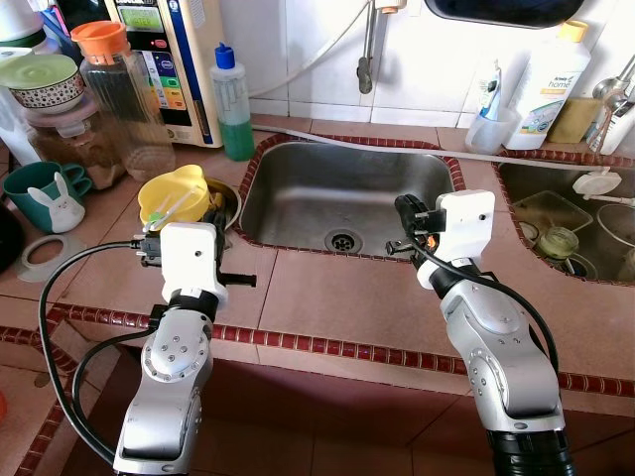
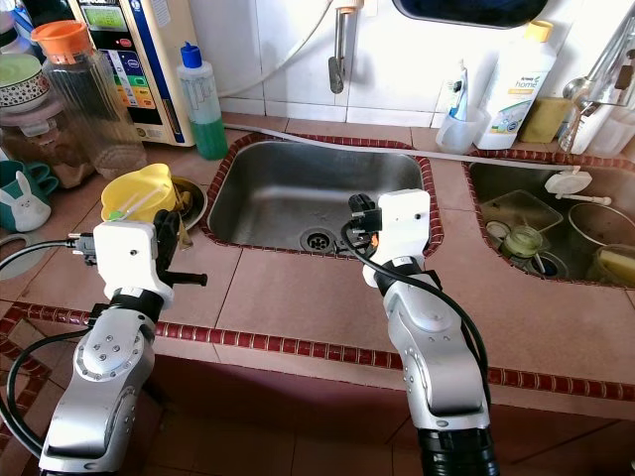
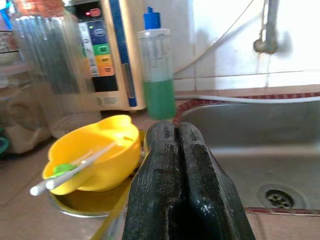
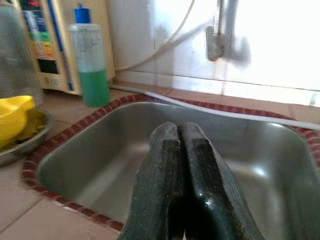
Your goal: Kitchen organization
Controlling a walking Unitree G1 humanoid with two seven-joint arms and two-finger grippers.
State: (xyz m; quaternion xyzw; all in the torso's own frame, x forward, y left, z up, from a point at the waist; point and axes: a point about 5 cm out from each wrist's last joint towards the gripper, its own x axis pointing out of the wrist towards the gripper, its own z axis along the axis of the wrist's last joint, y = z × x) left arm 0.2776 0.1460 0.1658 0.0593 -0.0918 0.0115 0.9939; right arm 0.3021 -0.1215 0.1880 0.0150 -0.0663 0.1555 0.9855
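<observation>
Yellow bowl (image 1: 175,191) holding white utensils sits in a metal dish (image 1: 224,201).

silver jointed arms, white wrist housings, black cables, black gripper fingers (image 3: 200,190)

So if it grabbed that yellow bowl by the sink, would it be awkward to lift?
Probably light: the yellow bowl looks like thin plastic. It sits tilted inside a metal dish, so it may rock or slide when nudged. The loose utensils lying in it would likely shift or drop out if it tips.
</observation>
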